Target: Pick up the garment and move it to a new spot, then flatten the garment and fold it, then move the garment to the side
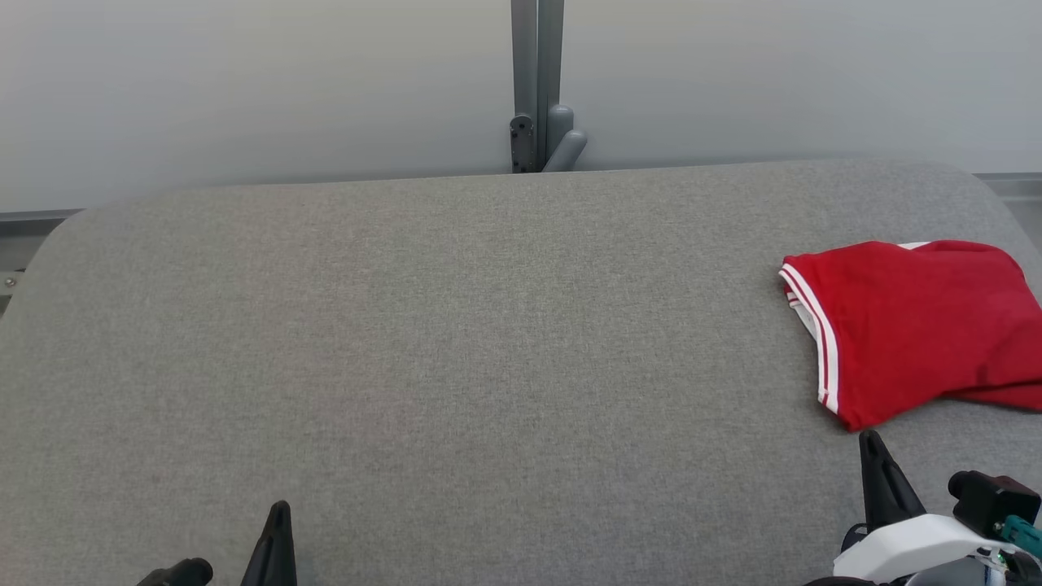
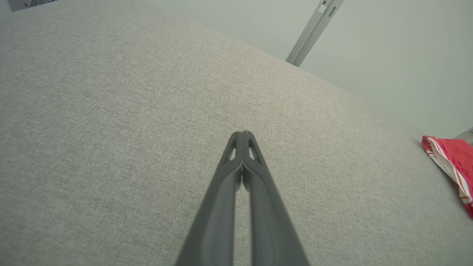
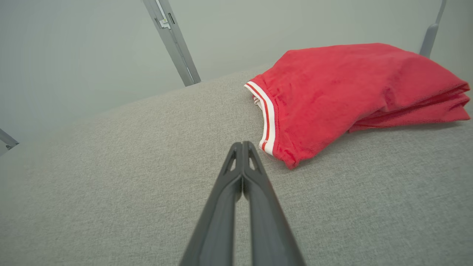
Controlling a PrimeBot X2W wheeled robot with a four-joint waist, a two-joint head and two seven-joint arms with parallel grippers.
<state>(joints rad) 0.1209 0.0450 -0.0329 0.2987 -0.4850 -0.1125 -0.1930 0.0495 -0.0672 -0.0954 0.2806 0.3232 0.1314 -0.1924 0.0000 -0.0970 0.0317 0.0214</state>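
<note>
Two closed, empty tools: left end effector point(image 2: 242, 133) and right end effector point(image 3: 242, 144). The red garment point(image 1: 912, 325) lies folded at the right side of the desk point(image 1: 407, 325). I think the right one must open before gripping the near corner.

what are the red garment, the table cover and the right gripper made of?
Red garment: soft matte knit, likely cotton jersey; limp folds, white striped trim.
Table cover: grey woven cloth, heathered weave visible.
Right gripper: dark matte plastic, probably; smooth moulded fingers with cut-outs.
</note>
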